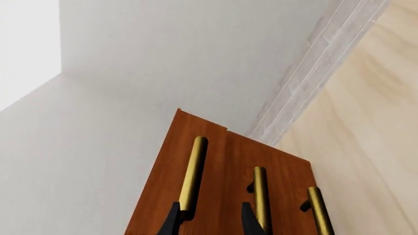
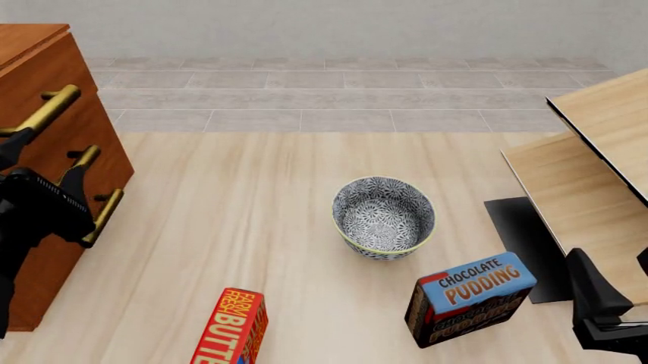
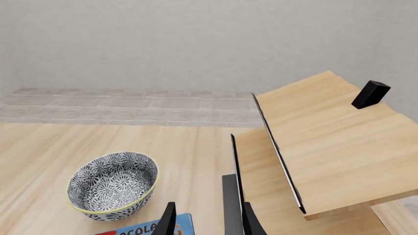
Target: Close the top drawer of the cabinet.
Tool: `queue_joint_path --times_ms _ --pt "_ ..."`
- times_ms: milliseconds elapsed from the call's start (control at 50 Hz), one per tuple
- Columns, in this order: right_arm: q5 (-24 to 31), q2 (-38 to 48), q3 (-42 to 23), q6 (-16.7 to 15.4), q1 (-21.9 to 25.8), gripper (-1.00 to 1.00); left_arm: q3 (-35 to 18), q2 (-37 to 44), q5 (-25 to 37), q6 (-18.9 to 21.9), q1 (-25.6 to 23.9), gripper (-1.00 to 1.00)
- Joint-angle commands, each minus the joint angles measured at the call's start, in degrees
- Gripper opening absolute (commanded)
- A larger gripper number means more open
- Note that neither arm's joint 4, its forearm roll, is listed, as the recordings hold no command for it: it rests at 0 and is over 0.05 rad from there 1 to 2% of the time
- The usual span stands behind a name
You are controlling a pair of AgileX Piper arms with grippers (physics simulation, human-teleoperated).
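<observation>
The reddish-brown cabinet [image 2: 30,42] stands at the far left, with three brass bar handles on its stacked drawers. In the left wrist view the cabinet [image 1: 287,171] fills the lower middle. The top drawer [image 1: 173,161] has its front standing slightly proud of the drawer beside it. In the front view the top drawer [image 2: 63,76] carries the uppermost handle [image 2: 45,112]. My left gripper [image 1: 210,223] is open right in front of the drawer fronts [image 2: 41,163], with one fingertip [image 1: 173,220] at the end of the top handle [image 1: 194,171]. My right gripper [image 3: 207,223] is open and empty, low at the front right [image 2: 602,307].
A patterned bowl [image 2: 384,216] sits mid-table and also shows in the right wrist view [image 3: 114,183]. A chocolate pudding box [image 2: 471,297] and a red butter box [image 2: 233,330] stand near the front. Pale light-wood furniture [image 2: 597,152] and a black mat [image 2: 521,243] are on the right.
</observation>
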Motion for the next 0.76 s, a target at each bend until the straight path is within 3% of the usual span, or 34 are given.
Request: queue_joint_path --times_ms 20,540,760 --pt "1.06 -1.06 -0.01 -0.07 0.18 1.00 -5.83 0.81 1.10 -0.84 2.08 1.00" --pt "4.81 -4.71 -0.17 -0.25 0.37 1.00 -6.70 -2.06 3.88 -3.08 7.91 1.00" --pt "5.30 -4.42 -0.24 -0.99 0.06 1.00 -5.51 -1.55 2.90 -5.81 9.58 1.00"
